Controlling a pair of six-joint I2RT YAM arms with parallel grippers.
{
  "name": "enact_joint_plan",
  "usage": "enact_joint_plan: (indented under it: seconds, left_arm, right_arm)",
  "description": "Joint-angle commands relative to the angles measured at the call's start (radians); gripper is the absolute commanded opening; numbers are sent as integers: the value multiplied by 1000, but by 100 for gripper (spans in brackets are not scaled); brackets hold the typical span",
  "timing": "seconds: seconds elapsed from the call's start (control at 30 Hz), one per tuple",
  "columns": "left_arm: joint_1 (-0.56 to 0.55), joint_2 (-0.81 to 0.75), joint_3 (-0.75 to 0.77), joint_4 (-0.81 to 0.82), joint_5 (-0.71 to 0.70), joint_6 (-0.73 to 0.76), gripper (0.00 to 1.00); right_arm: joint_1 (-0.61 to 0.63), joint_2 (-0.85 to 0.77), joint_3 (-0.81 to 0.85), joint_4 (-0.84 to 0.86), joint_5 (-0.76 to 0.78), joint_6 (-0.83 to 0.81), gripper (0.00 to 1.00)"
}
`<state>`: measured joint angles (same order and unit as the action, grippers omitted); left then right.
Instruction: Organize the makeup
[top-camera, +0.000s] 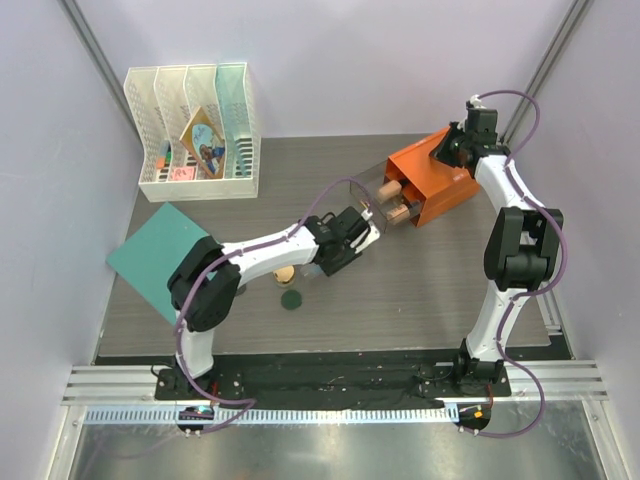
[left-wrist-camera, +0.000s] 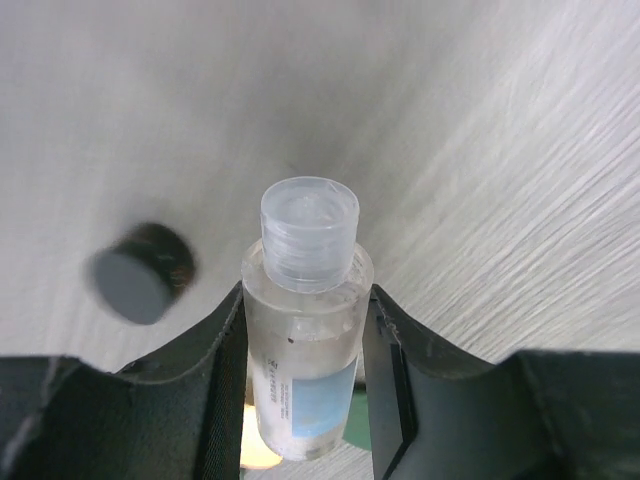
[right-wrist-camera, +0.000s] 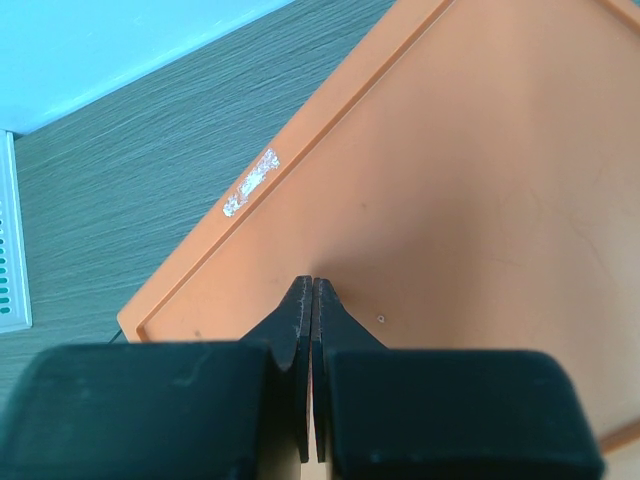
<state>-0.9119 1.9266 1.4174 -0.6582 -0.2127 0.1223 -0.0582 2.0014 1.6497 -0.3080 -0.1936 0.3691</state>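
Left gripper (left-wrist-camera: 305, 310) clamps the clear tube (left-wrist-camera: 308, 230)!
Black jar (left-wrist-camera: 140, 272) lies left of its jaws; right gripper (right-wrist-camera: 313, 290), fingers pressed together, tips against the orange drawer box (right-wrist-camera: 480, 180).

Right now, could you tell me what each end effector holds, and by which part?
The left end effector grips the clear bottle by its body, below the cap. The right end effector is shut, empty.

A grey wood-grain table (top-camera: 420, 290) fills the middle of the frame, carrying a white slotted plastic file rack (top-camera: 195, 130) at upper left, a large teal flat sheet (top-camera: 160, 255) at its left edge and an orange drawer box (top-camera: 430, 180) at upper right. Near lower centre, a small tan round compact (top-camera: 285, 274) lies just above a dark-green flat disc (top-camera: 292, 299). The left wrist view shows a blurred black round jar (left-wrist-camera: 140, 273) on the tabletop.
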Motion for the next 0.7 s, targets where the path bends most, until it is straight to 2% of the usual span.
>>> enact_joint_plan:
  seconds: [0.0, 0.07, 0.17, 0.37, 0.5, 0.6, 0.67]
  left_arm:
    - [2, -92, 197, 68, -62, -61, 0]
    - [4, -74, 270, 74, -66, -64, 0]
    - [10, -15, 459, 86, -70, -84, 0]
    - [41, 173, 751, 62, -11, -153, 0]
    - [82, 212, 796, 120, 61, -237, 0]
    - [126, 230, 827, 175, 169, -366, 0]
    - [140, 267, 877, 178, 188, -439, 0]
  right_arm:
    - [-9, 184, -119, -349, 95, -64, 1]
    - [-9, 186, -119, -347, 91, -61, 1]
    - [-9, 188, -120, -344, 85, -59, 1]
    - [-9, 186, -123, -341, 82, -59, 1]
    - [-9, 188, -122, -341, 77, -59, 1]
    - [-9, 192, -123, -338, 74, -58, 1]
    - [-9, 192, -123, -336, 71, -55, 1]
